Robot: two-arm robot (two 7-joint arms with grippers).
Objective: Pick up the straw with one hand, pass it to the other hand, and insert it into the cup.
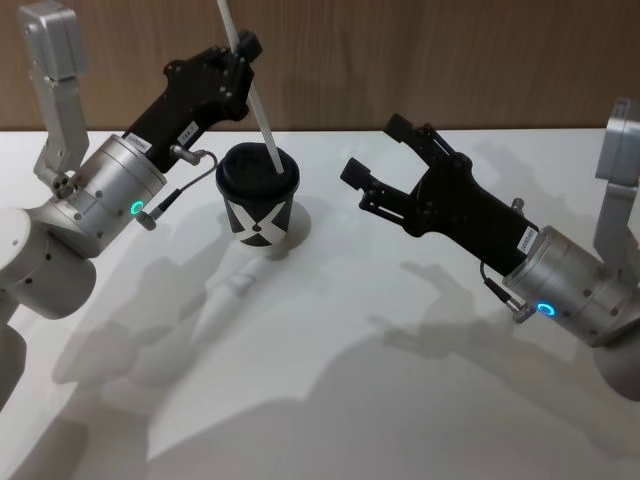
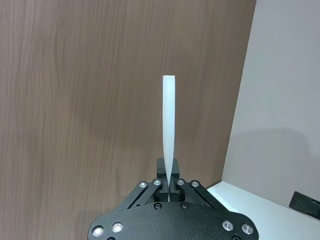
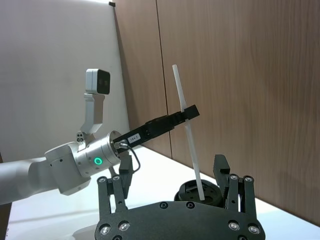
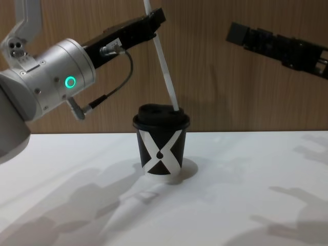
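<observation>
— Left gripper sits closest in the chest view, its silver wrist big at the edge. What is it doing?

— Pinching the straw partway up its length, fingers pressed together on it. The straw slants down and away from the grip, its lower tip at the lid of the cup, apparently in the opening.

— How should the insertion go?

— I'd judge: slide down along the straw's own slant, keep the tip centred in the hole, and loosen only once it stands by itself.

— And the right gripper?

— Spread wide, holding nothing, off to the cup's far side, well apart from the straw
</observation>
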